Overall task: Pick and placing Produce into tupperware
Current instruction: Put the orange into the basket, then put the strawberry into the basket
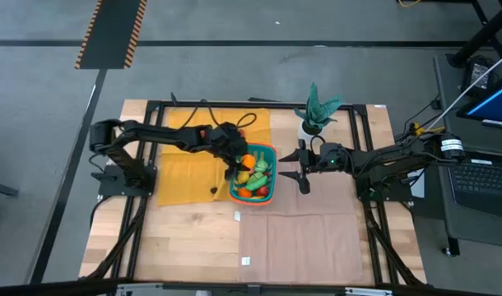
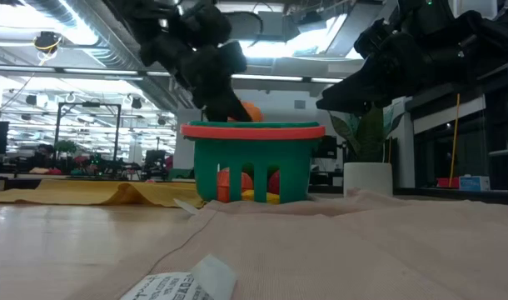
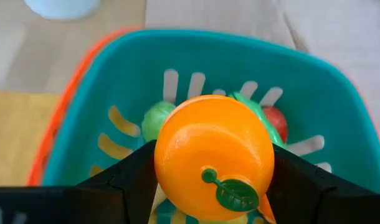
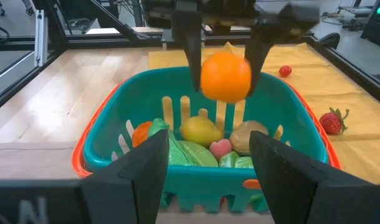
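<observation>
Orange (image 4: 225,76) over basket (image 4: 103,134).
Your left gripper (image 4: 224,62) clamps the orange above the produce-filled basket; right gripper (image 1: 303,166) waits beside it, fingers apart. Wooden desk (image 1: 177,238), yellow cloth (image 1: 181,168).

one basket (image 4: 115,134), two oranges (image 4: 225,76), one strawberry (image 4: 332,121)
</observation>
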You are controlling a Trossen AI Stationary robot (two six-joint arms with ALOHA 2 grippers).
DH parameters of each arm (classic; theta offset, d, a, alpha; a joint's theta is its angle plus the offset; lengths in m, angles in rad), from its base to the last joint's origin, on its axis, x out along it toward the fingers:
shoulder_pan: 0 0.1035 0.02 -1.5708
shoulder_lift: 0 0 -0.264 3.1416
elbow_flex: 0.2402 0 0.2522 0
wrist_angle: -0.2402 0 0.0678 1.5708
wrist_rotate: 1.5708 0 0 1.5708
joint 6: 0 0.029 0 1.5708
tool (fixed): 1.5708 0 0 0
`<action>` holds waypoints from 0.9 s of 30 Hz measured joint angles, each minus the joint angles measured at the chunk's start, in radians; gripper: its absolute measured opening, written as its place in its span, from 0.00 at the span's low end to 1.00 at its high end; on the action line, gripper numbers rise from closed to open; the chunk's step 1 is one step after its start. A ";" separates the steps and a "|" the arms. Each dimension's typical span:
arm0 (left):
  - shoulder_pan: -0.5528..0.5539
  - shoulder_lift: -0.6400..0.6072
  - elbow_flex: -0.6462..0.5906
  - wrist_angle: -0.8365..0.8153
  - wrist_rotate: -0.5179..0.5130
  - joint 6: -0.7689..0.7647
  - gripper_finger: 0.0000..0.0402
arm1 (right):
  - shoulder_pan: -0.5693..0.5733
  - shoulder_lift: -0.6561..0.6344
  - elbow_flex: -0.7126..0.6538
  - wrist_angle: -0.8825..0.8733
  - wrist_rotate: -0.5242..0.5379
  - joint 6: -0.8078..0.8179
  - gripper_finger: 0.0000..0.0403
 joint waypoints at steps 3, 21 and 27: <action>-0.001 0.054 0.043 -0.045 0.006 0.018 0.59 | 0.000 0.000 0.000 -0.001 0.000 0.007 0.56; -0.001 0.116 0.086 -0.121 -0.027 0.054 0.68 | 0.000 0.000 0.000 -0.010 0.000 0.021 0.56; -0.001 0.116 0.090 -0.126 -0.029 0.053 0.68 | 0.000 0.000 0.000 -0.010 0.000 0.021 0.56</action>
